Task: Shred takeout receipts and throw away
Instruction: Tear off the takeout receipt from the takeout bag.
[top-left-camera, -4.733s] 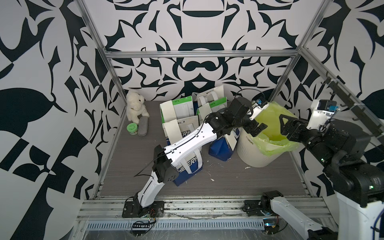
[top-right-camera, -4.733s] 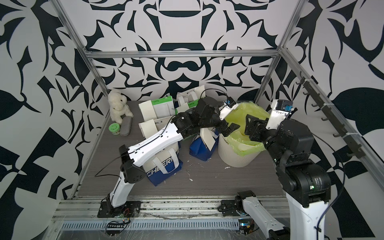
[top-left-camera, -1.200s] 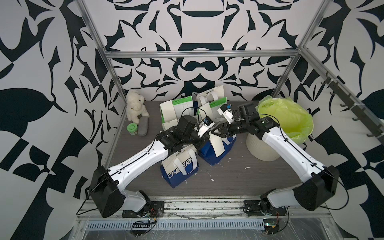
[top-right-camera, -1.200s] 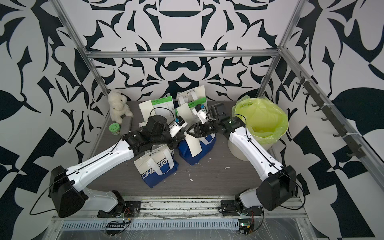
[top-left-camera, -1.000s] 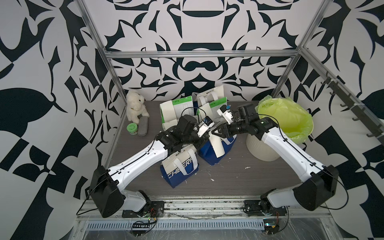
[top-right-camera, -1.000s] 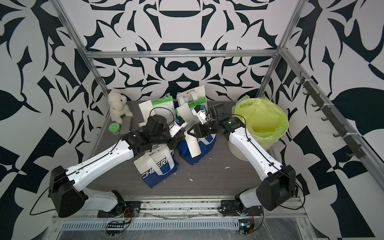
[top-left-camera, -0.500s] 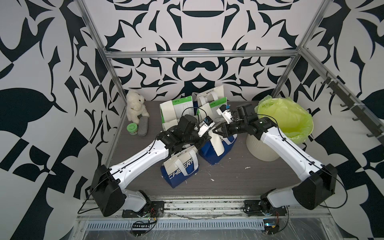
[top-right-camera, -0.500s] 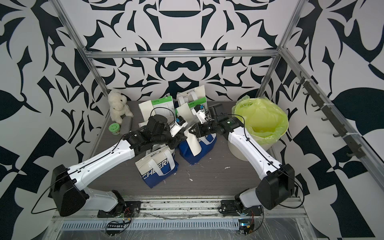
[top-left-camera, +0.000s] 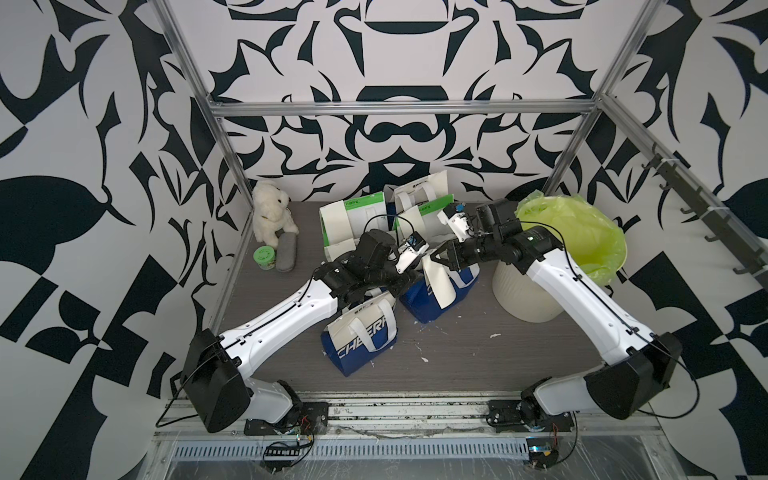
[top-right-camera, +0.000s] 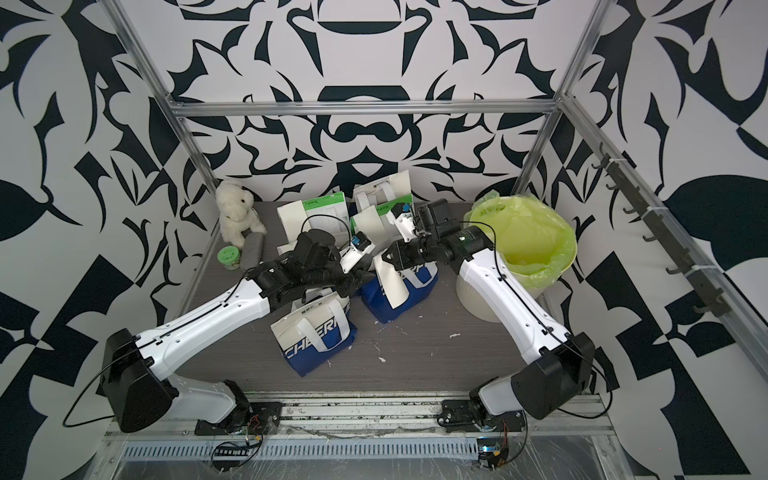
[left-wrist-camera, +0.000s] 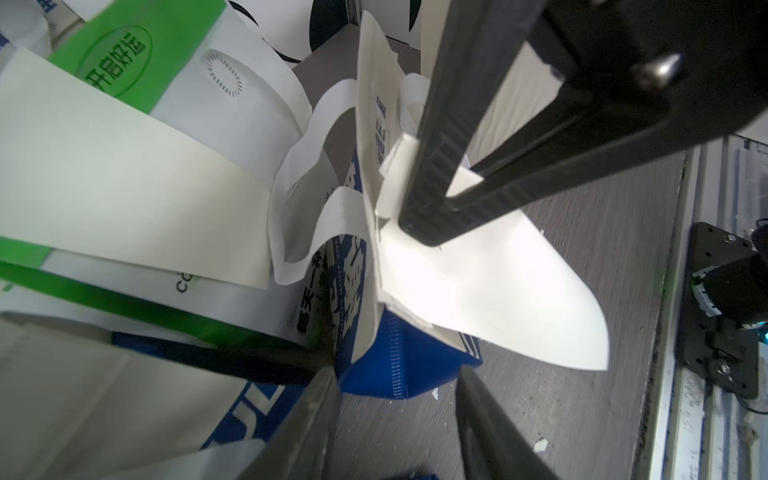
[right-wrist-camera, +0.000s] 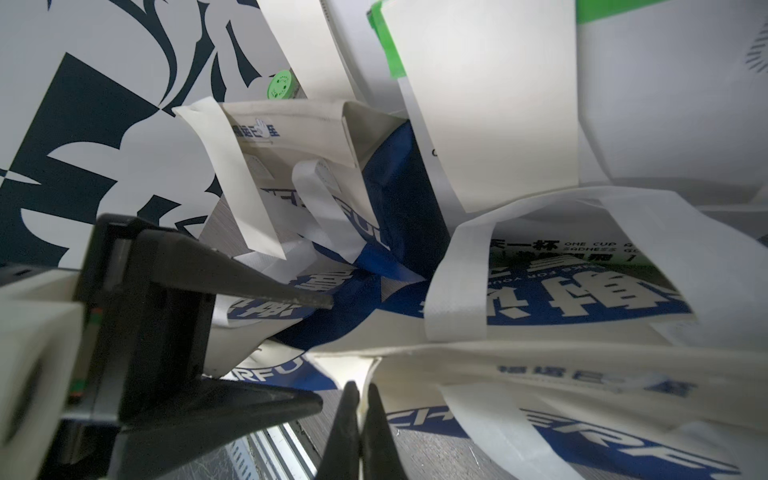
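While the right gripper (left-wrist-camera: 422, 226) is pinched tight on the top end of one receipt (left-wrist-camera: 498, 291), I can see the slip hanging from its tips. The slip's long axis runs down and away from them, and its free end droops toward the table's front edge across the face of the blue bag (top-left-camera: 422, 305) just below. The paper is thin, smooth, cream-white and blank. It bows into a shallow trough along its length, so the free end narrows to a rounded point in the left wrist view, and it is creased into small flaps right at the tips. The left gripper (top-left-camera: 407, 280) sits just beside the right one, its fingers apart with nothing between them, and the bag's lower blue corner lies beyond their gap. The bag is soft woven fabric, blue with white print and flat white strap handles (left-wrist-camera: 340, 212). Behind the right gripper's wrist stands a pale round bin (top-left-camera: 525, 297) lined with crinkled lime-green plastic film (top-left-camera: 582, 232). Tiny white scraps (top-left-camera: 494, 335) dot the grey woodgrain table (top-left-camera: 457, 365) below both arms.
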